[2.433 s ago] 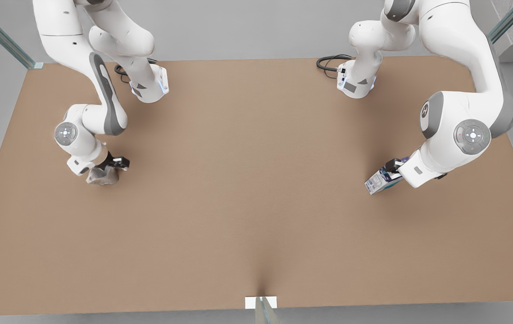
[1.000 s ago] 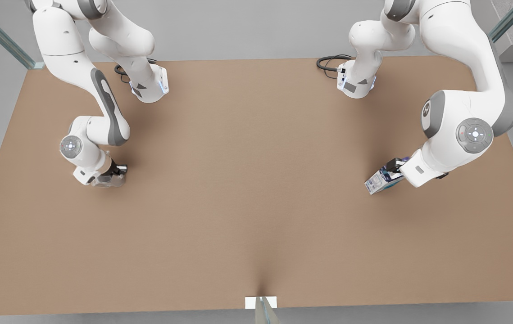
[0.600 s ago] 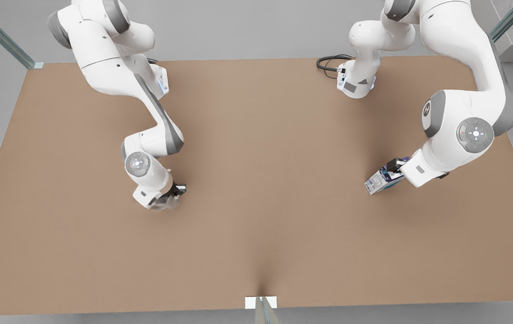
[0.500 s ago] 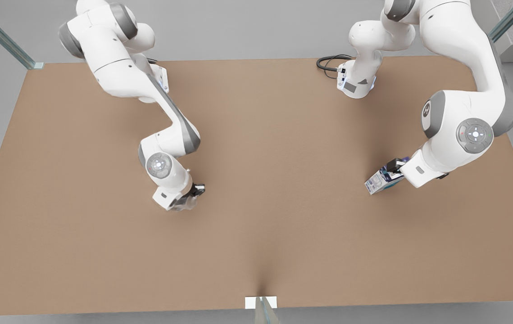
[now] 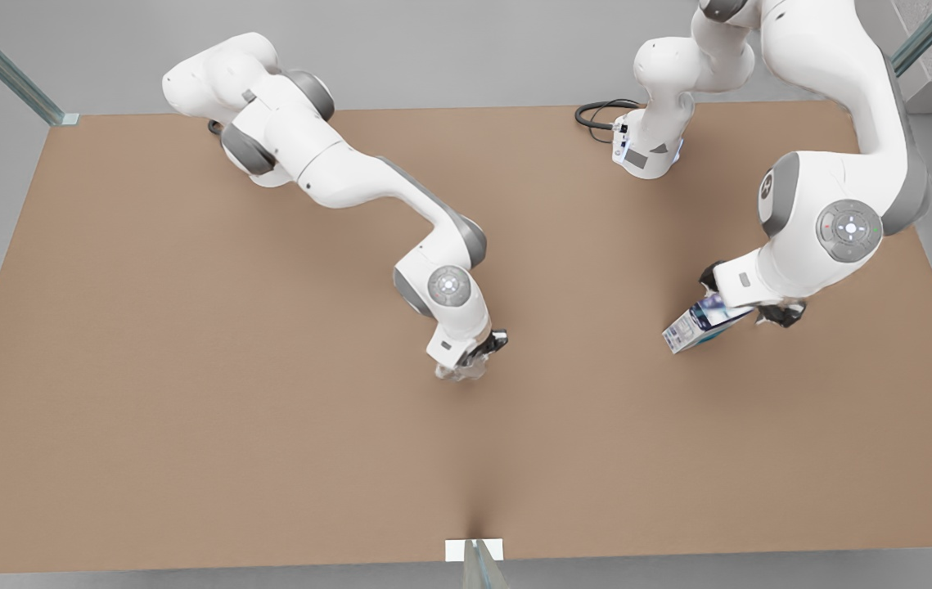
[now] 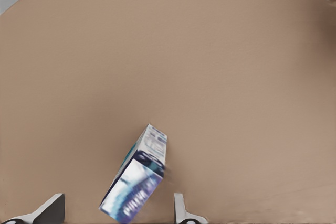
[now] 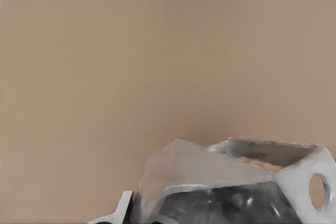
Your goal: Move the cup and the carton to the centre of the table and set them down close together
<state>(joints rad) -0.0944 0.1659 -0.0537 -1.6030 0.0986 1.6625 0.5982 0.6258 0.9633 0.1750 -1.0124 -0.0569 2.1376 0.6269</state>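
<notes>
Right gripper (image 5: pixel 480 357) is clenched on the cup (image 5: pixel 459 372) near the table (image 5: pixel 187 368) centre. The cup looks rigid, light and shiny, so probably slippery; a grasp across its wall seems best. Left gripper (image 6: pixel 116 209) hangs with fingers spread either side of the carton (image 6: pixel 137 178), not gripping; the carton lies toward the front view's right. It looks light and crushable: take it across the narrow sides.

The cup (image 5: pixel 459 372) sits mid-table (image 5: pixel 187 368); the carton (image 5: pixel 695 325) lies well apart, front view's right.
</notes>
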